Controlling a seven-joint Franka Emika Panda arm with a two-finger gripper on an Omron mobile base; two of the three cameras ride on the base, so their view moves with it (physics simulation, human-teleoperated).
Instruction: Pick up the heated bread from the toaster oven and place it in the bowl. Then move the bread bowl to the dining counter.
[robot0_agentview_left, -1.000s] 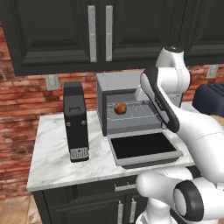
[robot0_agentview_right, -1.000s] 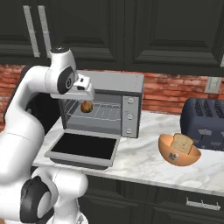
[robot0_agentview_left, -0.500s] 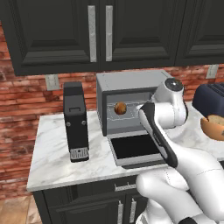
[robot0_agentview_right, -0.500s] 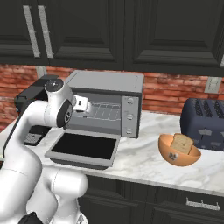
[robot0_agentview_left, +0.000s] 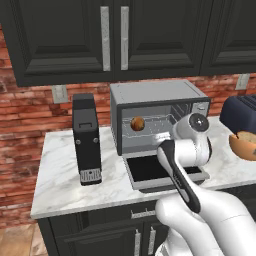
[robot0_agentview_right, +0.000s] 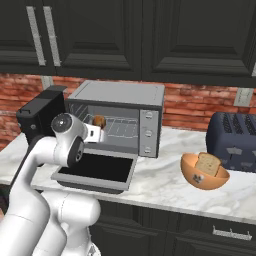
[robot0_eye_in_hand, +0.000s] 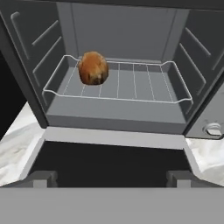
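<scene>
Grey metal frames the finding: the toaster oven (robot0_agentview_left: 157, 117) stands on the marble bench (robot0_agentview_left: 60, 172) with its dark glass door (robot0_agentview_right: 97, 171) dropped flat, and the bread (robot0_eye_in_hand: 92, 68) sits on the wire rack (robot0_eye_in_hand: 131, 85) toward the left of the cavity, untouched.

Change noted: over the last second your arm has folded down from a raised posture, where it stood high beside the oven top, to a low one level with the cavity mouth. The tool (robot0_eye_in_hand: 111, 177) now faces straight into the oven from just outside the open door. Its two tips stand wide apart at the bottom of the hand view, with nothing between them, so it is open and empty.

Judgement: this is the line-up for the reach, and the pick has not begun. The roll lies left of the tool's centre line, so you will likely need to shift toward that side before advancing over the door.

The bowl (robot0_agentview_right: 204, 172) rests on the bench to the right of the oven, just in front of the dark blue toaster (robot0_agentview_right: 234, 140). It already holds a slice of bread (robot0_agentview_right: 209, 163), which leaves less room for the roll.
</scene>
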